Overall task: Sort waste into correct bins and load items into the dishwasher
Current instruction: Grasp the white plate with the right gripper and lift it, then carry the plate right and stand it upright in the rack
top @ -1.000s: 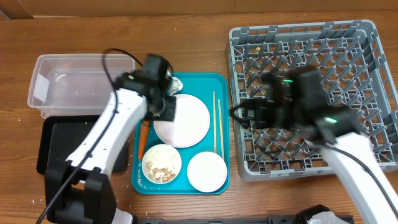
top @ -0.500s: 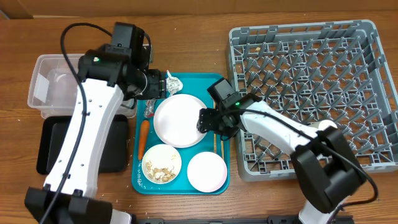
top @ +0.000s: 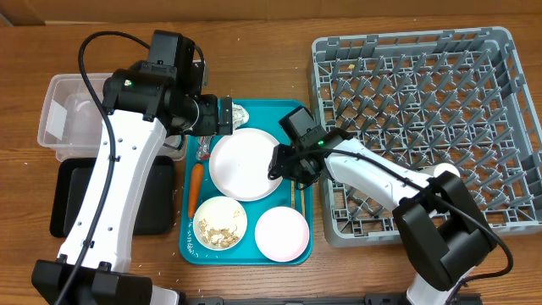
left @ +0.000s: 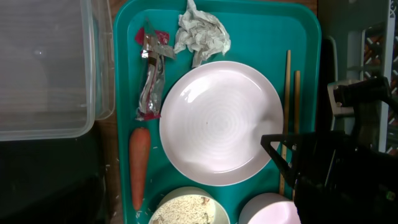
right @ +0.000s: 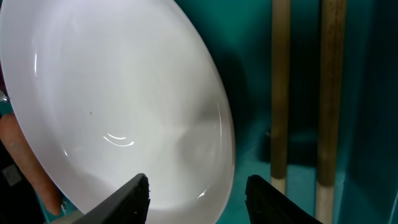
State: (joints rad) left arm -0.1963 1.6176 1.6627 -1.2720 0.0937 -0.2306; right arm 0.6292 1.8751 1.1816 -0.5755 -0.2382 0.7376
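The large white plate lies on the teal tray. My right gripper is open astride the plate's right rim, one finger over the plate and one over the tray beside the two chopsticks. My left gripper hangs open over the tray's back left corner, right beside the crumpled foil ball. The red-and-silver wrapper lies left of the plate. A bowl of crumbs and an empty bowl sit at the tray's front. A white cup stands in the grey rack.
A carrot lies along the tray's left side. The clear tub and the black tray sit left of the teal tray. My right arm reaches over the rack and across the chopsticks.
My right arm swung from over the rack to the plate's right rim, its jaws narrowing. My left arm pulled back from the plate toward the foil ball and its jaws spread wide.
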